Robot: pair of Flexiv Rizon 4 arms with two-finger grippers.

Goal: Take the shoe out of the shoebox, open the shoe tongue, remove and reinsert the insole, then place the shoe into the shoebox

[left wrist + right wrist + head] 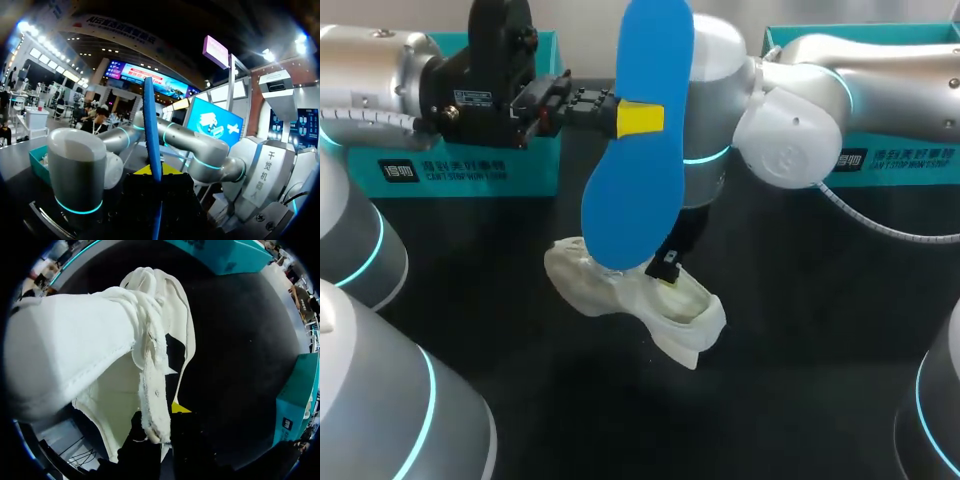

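At the middle of the bench [800, 350] the white shoe [610, 295] lies out of its box, with one teal shoebox [490, 165] at ten o'clock and a second shoebox [890, 160] at two o'clock. The right pincer [670, 280] is closed on the shoe's eyelet edge, holding the mouth open. At twelve o'clock above the shoe, the left pincer [640, 118] is clamped on the blue insole [640, 200], which is held upright and fully clear. So unboxing, tongue opening and insole removal look done. Reinserting the insole and returning the shoe to the box remain.
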